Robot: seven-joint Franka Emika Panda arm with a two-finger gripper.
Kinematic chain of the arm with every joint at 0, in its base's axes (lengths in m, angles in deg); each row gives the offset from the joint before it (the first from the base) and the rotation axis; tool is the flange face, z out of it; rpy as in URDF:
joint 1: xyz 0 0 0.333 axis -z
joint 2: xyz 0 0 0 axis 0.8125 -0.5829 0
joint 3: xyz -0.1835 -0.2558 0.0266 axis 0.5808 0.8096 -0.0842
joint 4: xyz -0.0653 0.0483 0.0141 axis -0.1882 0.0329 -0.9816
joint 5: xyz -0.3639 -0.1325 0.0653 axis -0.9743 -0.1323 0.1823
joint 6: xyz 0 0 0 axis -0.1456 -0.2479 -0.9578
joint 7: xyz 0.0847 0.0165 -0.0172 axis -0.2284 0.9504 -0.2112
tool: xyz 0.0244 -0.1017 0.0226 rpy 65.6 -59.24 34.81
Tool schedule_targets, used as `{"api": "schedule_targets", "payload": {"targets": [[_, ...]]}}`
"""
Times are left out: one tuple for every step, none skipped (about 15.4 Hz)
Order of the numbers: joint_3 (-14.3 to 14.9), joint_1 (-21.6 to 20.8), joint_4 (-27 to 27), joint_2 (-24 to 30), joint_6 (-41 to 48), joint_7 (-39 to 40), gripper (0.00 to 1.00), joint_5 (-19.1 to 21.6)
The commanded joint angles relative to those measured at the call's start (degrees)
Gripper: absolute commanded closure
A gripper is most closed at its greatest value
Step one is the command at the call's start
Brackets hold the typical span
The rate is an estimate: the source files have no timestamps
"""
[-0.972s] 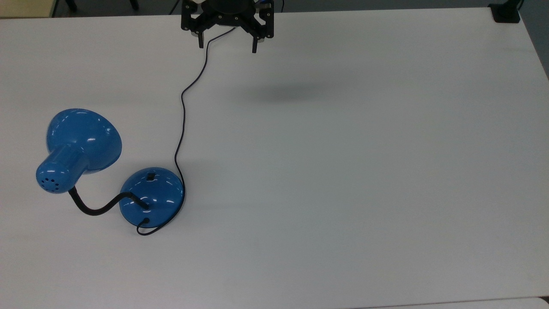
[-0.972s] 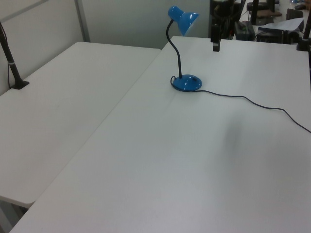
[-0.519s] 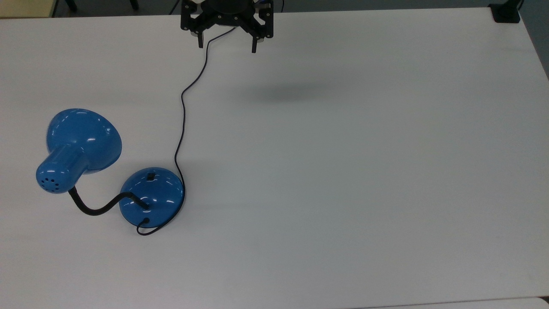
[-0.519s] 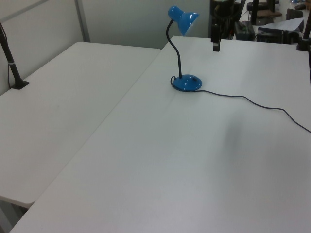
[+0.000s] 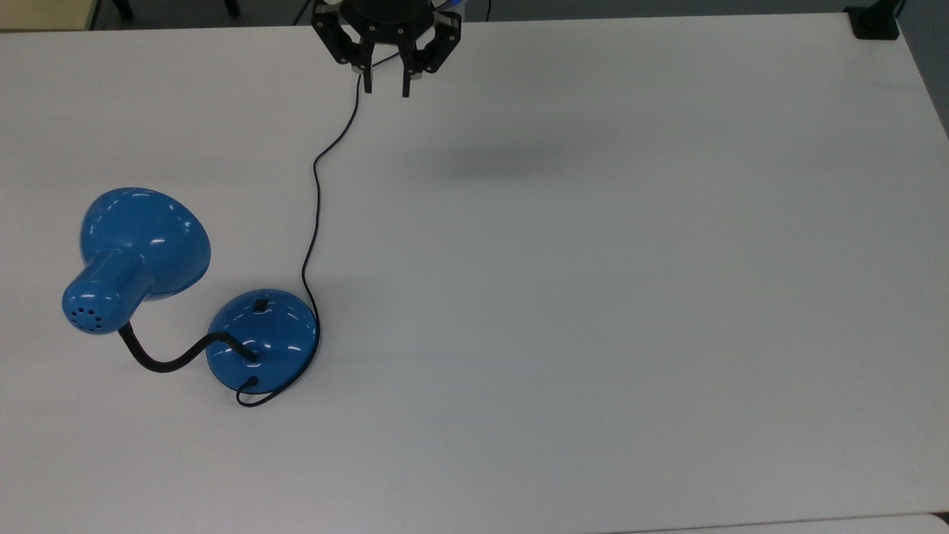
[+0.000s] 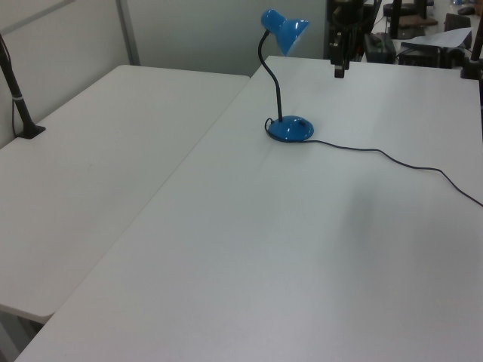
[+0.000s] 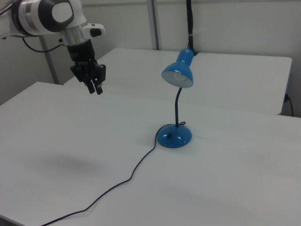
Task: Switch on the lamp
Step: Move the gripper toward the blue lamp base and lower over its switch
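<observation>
Lab: robot arm (image 7: 42, 16) over white tables (image 7: 225, 188).

The glossy blue desk lamp (image 5: 261, 337) stands upright on the white counter (image 5: 593, 297), unlit, its black gooseneck curved, thin cord trailing away.

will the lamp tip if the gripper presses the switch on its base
Probably not: the lamp has a wide domed base flat on the table. Its glossy surface may let the gripper slip, and the gooseneck would likely wobble.
</observation>
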Motion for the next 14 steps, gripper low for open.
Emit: {"api": "schedule_targets", "payload": {"targets": [[0.4, 0.0, -0.8, 0.3, 1.8, 1.4, 1.0, 1.0], [0.4, 0.3, -0.9, 0.3, 1.6, 1.4, 1.0, 1.0], [0.4, 0.5, -0.9, 0.4, 1.6, 1.5, 1.0, 1.0], [0.4, 0.5, -1.0, 0.4, 1.6, 1.5, 1.0, 1.1], [0.4, 0.5, -1.0, 0.3, 1.5, 1.5, 1.0, 1.1], [0.4, 0.5, -1.0, 0.4, 1.6, 1.5, 1.0, 1.1], [0.4, 0.5, -1.0, 0.4, 1.6, 1.5, 1.0, 1.1], [0.4, 0.5, -0.9, 0.4, 1.6, 1.3, 1.0, 1.1], [0.4, 0.5, -0.8, 0.7, 1.8, 1.3, 1.0, 1.1], [0.4, 1.0, -0.7, 0.8, 1.7, 1.3, 1.0, 1.1], [0.4, 1.6, -0.7, 0.8, 1.5, 1.0, 1.0, 1.1], [0.4, 2.6, -0.6, 0.8, 1.3, 0.8, 1.0, 1.2], [0.4, 3.6, -0.5, 0.7, 1.1, 0.8, 1.0, 1.2], [0.4, 5.5, -0.2, 0.2, -1.1, 0.3, 1.0, 1.3]]}}
